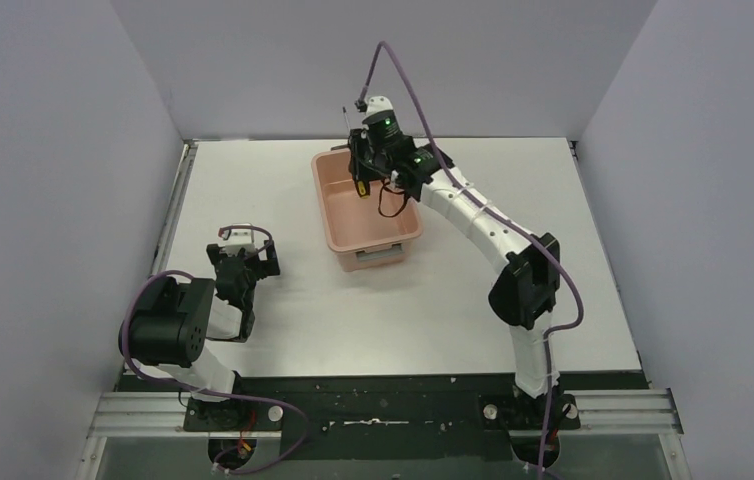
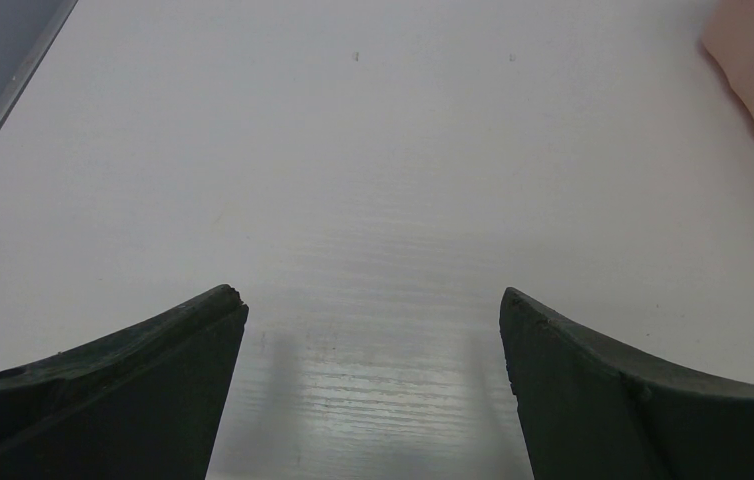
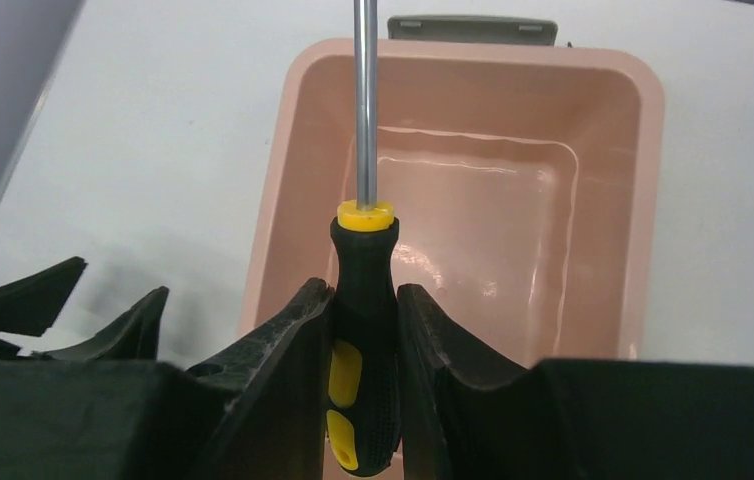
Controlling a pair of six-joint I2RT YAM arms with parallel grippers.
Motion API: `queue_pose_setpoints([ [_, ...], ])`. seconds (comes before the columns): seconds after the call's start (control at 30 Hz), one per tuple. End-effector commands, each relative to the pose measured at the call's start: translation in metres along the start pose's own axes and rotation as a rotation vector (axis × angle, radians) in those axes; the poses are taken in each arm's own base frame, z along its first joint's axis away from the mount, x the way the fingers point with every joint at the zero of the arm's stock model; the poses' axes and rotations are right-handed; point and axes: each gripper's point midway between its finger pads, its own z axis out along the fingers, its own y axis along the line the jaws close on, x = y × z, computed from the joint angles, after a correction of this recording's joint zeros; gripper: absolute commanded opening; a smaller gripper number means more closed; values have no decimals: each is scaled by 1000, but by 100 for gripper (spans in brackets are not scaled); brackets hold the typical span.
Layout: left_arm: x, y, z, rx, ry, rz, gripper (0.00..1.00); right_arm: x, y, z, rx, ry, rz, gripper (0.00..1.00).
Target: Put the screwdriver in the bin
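Screwdriver (image 3: pixel 364 300) between right fingers (image 3: pixel 278 370), over the bin (image 3: pixel 608 200), left fingers (image 2: pixel 133 390) well left of it.

A yellow-and-black screwdriver (image 3: pixel 363 300) is held over an open pink bin (image 1: pixel 368 215), set near the far edge's middle.

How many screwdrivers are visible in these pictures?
1. The slim screwdriver with yellow-and-black handle and metal shaft is held by its handle between the right jaws, above the salmon-pink rectangular plastic bin. No other shows, but one could be hidden.

High rear overview; close wrist views forward past own fingers (image 2: pixel 103 390); bin (image 1: pixel 373 243) common to all three
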Motion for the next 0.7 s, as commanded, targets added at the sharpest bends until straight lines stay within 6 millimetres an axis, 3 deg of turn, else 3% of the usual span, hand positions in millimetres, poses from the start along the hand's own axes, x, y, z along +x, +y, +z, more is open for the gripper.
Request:
queue_pose_setpoints([
  [0.0,-24,-2,6,10,-81,-1,97,35,0,40,65,24,-40,0],
  [0.2,-24,-2,6,10,-80,-1,97,117,-19,70,174,185,-105,3],
  [0.33,-24,-2,6,10,-81,-1,97,152,-31,82,206,243,-108,4],
  [0.53,-24,-2,6,10,-80,-1,97,183,-44,91,239,298,-113,11],
  [0.6,-24,-2,6,10,-80,-1,97,186,-44,91,241,304,-114,20],
  [0.67,-24,-2,6,9,-81,-2,97,186,-45,90,242,306,-113,36],
])
